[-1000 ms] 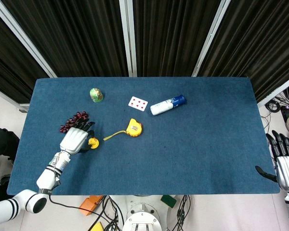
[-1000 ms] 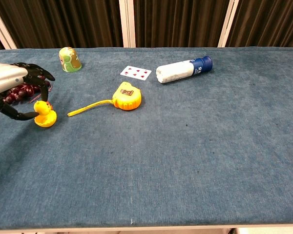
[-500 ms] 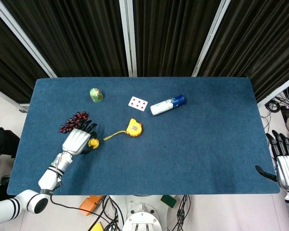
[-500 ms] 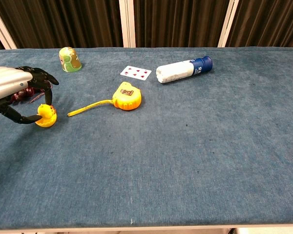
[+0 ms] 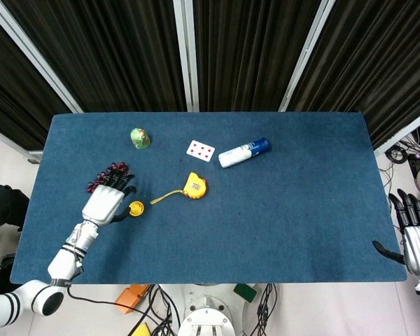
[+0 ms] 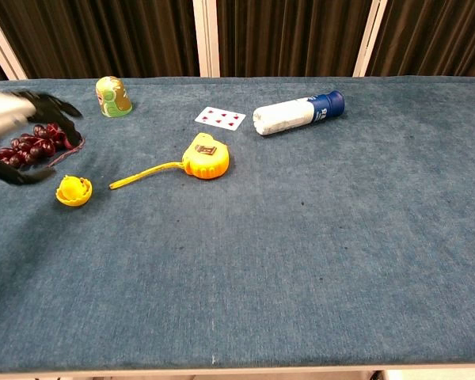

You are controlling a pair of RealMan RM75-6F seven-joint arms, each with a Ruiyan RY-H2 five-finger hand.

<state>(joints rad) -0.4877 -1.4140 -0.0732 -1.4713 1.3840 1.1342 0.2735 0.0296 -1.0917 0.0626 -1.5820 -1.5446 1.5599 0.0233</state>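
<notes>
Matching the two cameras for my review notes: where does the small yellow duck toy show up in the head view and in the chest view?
Head view: the yellow duck toy lies left of centre, just right of the left robot hand.
Chest view: the yellow duck toy lies at far left, below the red grapes.
Shared landmark: the yellow tape measure, to the toy's right in both.

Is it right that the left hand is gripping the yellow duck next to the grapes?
Not quite. The left hand is not gripping the yellow duck; the chest view shows the duck lying free on the table, apart from the fingers. The duck does lie next to the grapes.
</notes>
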